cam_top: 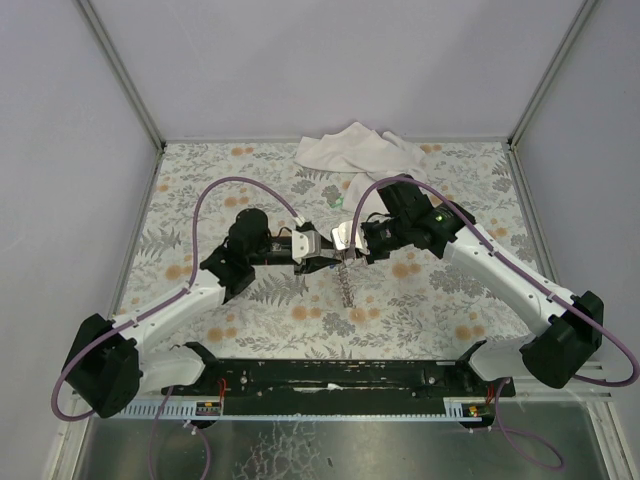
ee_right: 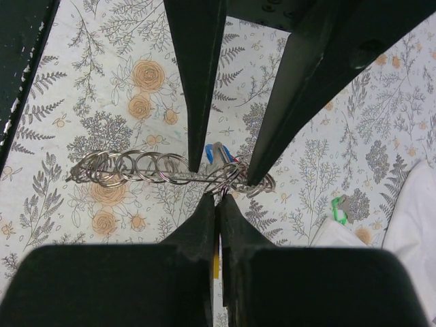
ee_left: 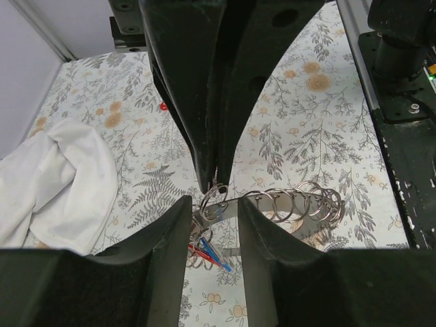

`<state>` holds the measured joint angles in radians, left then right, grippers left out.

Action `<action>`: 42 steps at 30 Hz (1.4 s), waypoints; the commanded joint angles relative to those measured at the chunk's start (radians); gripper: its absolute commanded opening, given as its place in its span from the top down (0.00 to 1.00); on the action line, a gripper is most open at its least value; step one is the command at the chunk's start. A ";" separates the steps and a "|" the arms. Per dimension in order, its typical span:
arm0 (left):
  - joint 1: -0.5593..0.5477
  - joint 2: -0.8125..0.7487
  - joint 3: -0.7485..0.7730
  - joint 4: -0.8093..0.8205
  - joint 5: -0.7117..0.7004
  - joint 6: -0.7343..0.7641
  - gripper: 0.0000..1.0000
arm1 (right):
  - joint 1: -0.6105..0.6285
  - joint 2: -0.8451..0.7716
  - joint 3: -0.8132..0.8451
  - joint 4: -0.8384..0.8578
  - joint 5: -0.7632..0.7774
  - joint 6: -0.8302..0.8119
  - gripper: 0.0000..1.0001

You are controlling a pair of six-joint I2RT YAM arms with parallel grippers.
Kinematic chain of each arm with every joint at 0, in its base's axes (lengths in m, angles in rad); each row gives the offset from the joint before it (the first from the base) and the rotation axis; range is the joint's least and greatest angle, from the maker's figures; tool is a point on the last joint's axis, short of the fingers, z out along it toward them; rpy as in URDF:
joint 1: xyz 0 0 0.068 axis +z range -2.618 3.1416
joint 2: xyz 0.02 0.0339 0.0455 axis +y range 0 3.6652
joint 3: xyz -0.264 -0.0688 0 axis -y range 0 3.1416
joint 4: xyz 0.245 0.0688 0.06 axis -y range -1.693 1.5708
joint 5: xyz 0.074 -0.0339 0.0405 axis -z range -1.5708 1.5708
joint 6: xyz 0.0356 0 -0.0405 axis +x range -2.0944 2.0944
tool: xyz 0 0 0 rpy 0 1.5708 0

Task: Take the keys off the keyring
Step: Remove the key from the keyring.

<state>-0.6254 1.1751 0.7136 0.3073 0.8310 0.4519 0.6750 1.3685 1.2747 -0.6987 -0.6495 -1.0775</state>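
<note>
The keyring (ee_left: 293,203) is a chain of silvery rings. In the top view the keyring (cam_top: 347,285) hangs down between the two arms. My right gripper (ee_right: 219,196) is shut on one ring at the chain's end. A red and a blue key (ee_left: 210,253) dangle from that end. My left gripper (ee_left: 214,204) is open, its fingers (ee_right: 199,102) standing on either side of the ring cluster and the blue key (ee_right: 211,152). Both grippers meet above the table's middle, the left gripper (cam_top: 325,258) facing the right gripper (cam_top: 352,243). A loose green key (ee_right: 337,208) lies on the table. A loose red key (ee_left: 163,106) lies apart from it.
A crumpled white cloth (cam_top: 352,150) lies at the back of the floral-patterned table (cam_top: 440,300), close to the green key. Grey walls enclose the table on three sides. The black base rail (cam_top: 340,375) runs along the near edge.
</note>
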 commanded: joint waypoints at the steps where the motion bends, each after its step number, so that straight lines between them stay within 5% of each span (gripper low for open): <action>1: 0.009 0.020 0.051 -0.058 0.047 0.037 0.68 | 0.000 -0.028 0.013 0.026 -0.047 -0.013 1.00; 14: 0.008 0.052 0.073 -0.078 0.070 0.021 0.77 | 0.000 -0.026 0.010 0.034 -0.032 -0.010 1.00; 24: 0.009 0.053 0.080 -0.084 0.065 0.008 1.00 | 0.000 -0.026 0.007 0.040 -0.020 -0.004 1.00; 42: 0.009 -0.084 -0.138 0.264 -0.069 -0.167 1.00 | 0.000 -0.028 -0.030 0.036 -0.007 -0.088 1.00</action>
<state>-0.6209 1.1133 0.6125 0.4221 0.7971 0.3645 0.6853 1.3685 1.2625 -0.6834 -0.6510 -1.1080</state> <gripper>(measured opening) 0.007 0.031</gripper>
